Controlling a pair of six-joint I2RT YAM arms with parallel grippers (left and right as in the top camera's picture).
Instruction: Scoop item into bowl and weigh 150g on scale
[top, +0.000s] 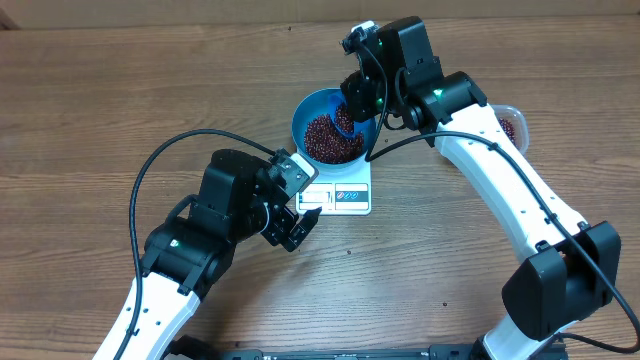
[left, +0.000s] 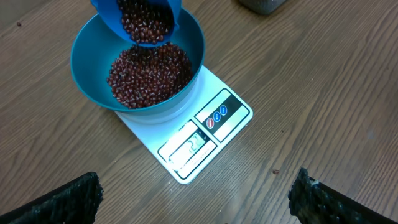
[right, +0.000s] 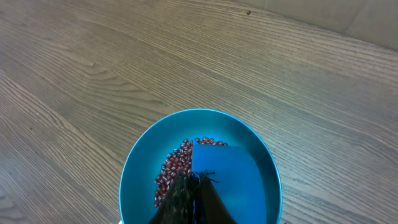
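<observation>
1. Step in hand: pouring. My right gripper (right: 194, 190) is clamped on the scoop (left: 107, 14), which is tipped over the bowl (left: 87, 62) with beans (left: 149, 78) spilling in.
2. Left gripper (left: 196, 202) is spread wide, holds nothing, and hangs near the scale (left: 146, 132) front.
3. The bowl sits on the scale. The beans are a dark red-brown heap covering its bottom.
4. Next, I judge: check the display (left: 189, 146), which I can't read here, then trickle slowly and level the scoop near target.
</observation>
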